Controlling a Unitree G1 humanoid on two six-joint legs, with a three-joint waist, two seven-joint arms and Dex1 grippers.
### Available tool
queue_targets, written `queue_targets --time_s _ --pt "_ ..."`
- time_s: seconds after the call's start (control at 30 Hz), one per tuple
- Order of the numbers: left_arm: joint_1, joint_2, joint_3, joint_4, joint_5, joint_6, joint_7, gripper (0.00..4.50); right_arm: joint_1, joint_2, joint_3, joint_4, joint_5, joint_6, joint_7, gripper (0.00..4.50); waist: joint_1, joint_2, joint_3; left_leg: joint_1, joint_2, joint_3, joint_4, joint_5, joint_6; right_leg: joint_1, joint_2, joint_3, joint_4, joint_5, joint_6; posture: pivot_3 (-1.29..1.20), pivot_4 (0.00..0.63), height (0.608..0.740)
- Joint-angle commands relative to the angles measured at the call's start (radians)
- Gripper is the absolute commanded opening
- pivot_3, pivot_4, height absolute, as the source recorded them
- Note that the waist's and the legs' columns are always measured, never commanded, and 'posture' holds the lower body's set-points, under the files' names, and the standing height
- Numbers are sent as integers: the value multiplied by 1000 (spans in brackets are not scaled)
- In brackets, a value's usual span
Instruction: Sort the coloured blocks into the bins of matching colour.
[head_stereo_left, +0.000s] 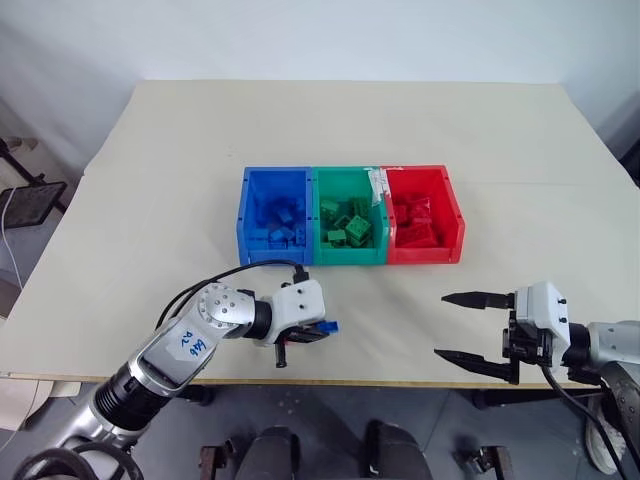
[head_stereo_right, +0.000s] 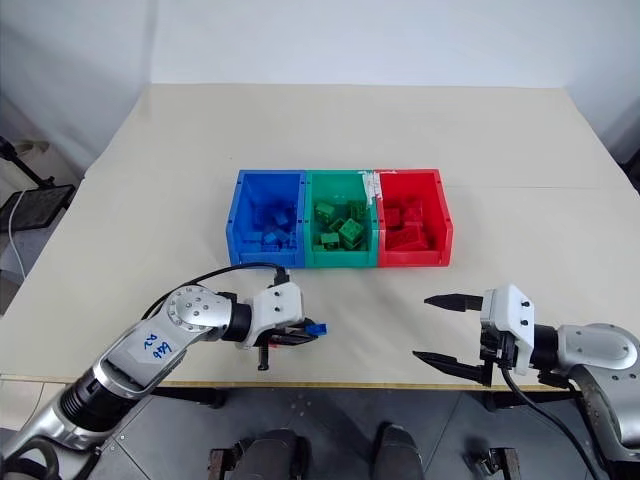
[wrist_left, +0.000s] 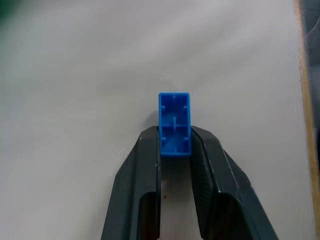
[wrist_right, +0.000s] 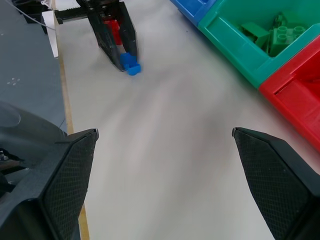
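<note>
My left gripper (head_stereo_left: 322, 331) is shut on a small blue block (wrist_left: 174, 124) near the table's front edge, left of centre; its hollow underside faces the left wrist camera. The same blue block (wrist_right: 131, 64) sticks out of the left gripper's fingers in the right wrist view. The bins stand in a row at mid-table: the blue bin (head_stereo_left: 248, 215) on the left, the green bin (head_stereo_left: 346, 257) in the middle with white tape on its rim, the red bin (head_stereo_left: 452, 213) on the right. Each holds several blocks of its own colour. My right gripper (head_stereo_left: 462, 326) hovers open at the front right, nothing between its fingers.
The beige table (head_stereo_left: 180, 160) stretches wide around the bins. Its front edge (head_stereo_left: 380, 383) runs just under both grippers. A black cable (head_stereo_left: 215, 275) loops over my left arm. A dark stand (head_stereo_left: 25, 200) sits on the floor off the table's left side.
</note>
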Motion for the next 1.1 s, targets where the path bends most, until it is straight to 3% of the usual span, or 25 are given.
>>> queue_targets --time_s 0.03,0.2,0.37,0.57,0.6,0.8,1.0,1.1 --pt "6 -68 173 20 -57 -47 78 459 -1 15 -41 -31 30 -16 -17 4500 3 0 0 0 0 0 1 0 0 0 0 0 0 0 0 0 150 740" --pt "-72 -182 406 60 -88 -163 231 459 -66 80 -63 -60 86 27 -132 4500 3 0 0 -2 0 0 2 0 0 -1 0 0 0 0 0 0 150 740" --pt "-159 -204 419 175 -10 -256 334 459 -106 123 -62 -76 88 36 -224 4500 9 0 0 -1 0 0 2 -1 -1 -1 0 0 1 0 0 0 150 740" --pt "-236 -219 397 307 13 -235 374 459 -142 154 -66 -85 91 48 -301 4500 3 -1 0 -2 -1 0 2 -1 -1 -2 0 -1 1 0 0 0 150 740" --pt "-241 -223 401 314 1 -229 368 1019 -145 151 -64 -84 92 49 -299 4500 4 -1 0 -2 -1 0 1 -1 -1 -2 0 -1 1 0 0 0 150 740" --pt "-222 -190 431 294 -69 -184 290 2688 -170 147 -47 -73 90 44 -285 4500 0 -1 0 -2 -1 0 1 -1 0 -2 0 -1 1 0 0 0 150 740" --pt "-145 -92 499 249 -142 -243 164 4413 -205 144 -30 -41 89 35 -237 4500 -19 -1 0 -2 0 0 1 -1 0 -3 0 -1 1 0 0 0 150 740" --pt "2 35 585 243 -188 -370 -40 4465 -224 115 11 -9 64 19 -155 4500 -23 0 0 -2 0 0 1 -1 -1 -3 0 -1 1 0 0 0 150 740"
